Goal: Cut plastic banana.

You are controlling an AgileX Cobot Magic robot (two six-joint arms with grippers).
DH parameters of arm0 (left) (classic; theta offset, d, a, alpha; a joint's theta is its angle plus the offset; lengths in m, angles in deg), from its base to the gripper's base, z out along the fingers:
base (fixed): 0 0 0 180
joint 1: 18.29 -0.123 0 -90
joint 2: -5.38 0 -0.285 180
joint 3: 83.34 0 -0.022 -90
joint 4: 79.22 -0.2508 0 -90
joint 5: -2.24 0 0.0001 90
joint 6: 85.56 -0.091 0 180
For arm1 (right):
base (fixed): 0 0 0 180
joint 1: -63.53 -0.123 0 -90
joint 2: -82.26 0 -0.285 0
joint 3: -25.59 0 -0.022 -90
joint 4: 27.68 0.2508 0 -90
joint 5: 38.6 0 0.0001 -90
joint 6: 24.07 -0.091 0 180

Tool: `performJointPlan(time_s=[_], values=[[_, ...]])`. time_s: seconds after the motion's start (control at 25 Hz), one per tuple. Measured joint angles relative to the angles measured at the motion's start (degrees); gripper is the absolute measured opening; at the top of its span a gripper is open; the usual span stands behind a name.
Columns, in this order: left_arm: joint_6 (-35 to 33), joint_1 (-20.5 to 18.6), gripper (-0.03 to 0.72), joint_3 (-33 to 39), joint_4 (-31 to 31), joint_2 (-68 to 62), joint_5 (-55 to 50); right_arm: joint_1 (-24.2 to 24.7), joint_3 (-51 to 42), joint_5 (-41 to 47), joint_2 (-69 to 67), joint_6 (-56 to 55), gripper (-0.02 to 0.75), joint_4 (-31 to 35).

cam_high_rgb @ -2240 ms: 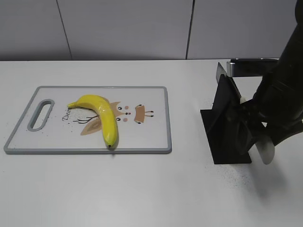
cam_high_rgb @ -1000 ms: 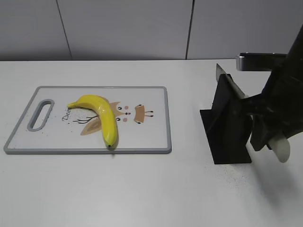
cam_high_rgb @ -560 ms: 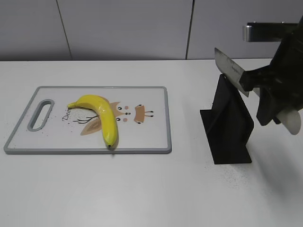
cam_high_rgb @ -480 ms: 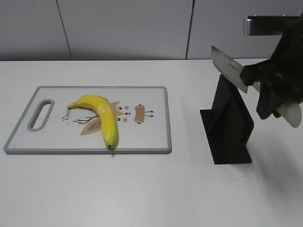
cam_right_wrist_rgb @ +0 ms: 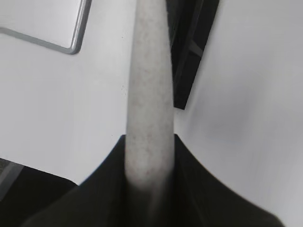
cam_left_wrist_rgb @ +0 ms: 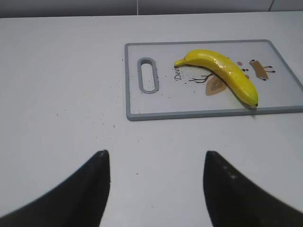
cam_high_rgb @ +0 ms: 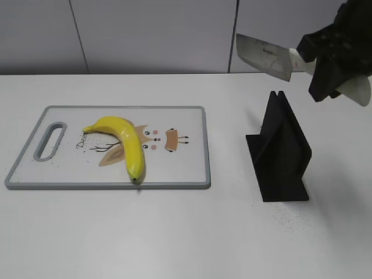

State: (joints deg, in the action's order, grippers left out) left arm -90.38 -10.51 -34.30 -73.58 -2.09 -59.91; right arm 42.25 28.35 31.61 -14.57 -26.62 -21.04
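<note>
Right gripper (cam_high_rgb: 332, 64) clamped on knife (cam_high_rgb: 264, 54) handle, blade held in air above black knife stand (cam_high_rgb: 282, 152). Left gripper (cam_left_wrist_rgb: 156, 182) w/ fingers apart, holding nothing, hovering over table (cam_high_rgb: 174, 232). Plastic banana (cam_high_rgb: 123, 142) lies on cutting board (cam_high_rgb: 192, 168), left of stand, well apart from my knife.

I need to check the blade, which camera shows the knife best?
The exterior view: the knife shows its whole blade, held by the right gripper. The right wrist view shows only its pale handle; the left wrist view shows none.

hand (cam_right_wrist_rgb: 147, 163) gripping pale knife handle (cam_right_wrist_rgb: 147, 94)
</note>
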Motion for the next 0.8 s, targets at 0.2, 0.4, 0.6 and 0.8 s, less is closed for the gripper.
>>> performJointPlan(time_s=[0.2,0.4,0.6,0.8], values=[[0.0,0.0,0.589,0.0,0.0,0.0,0.06,0.0,0.8,0.0,0.0,15.87,0.162,-0.06],[0.0,0.0,0.589,-0.41,0.0,0.0,1.2,0.0,0.8,0.02,0.0,37.04,0.162,-0.06],[-0.49,0.0,0.589,-2.85,0.0,-6.22,4.67,0.0,1.38,-2.33,-0.26,47.22,0.162,0.05],[-5.74,0.0,0.589,-5.27,-0.04,-17.16,10.55,0.0,5.88,-0.66,-4.46,50.31,0.162,0.64]])
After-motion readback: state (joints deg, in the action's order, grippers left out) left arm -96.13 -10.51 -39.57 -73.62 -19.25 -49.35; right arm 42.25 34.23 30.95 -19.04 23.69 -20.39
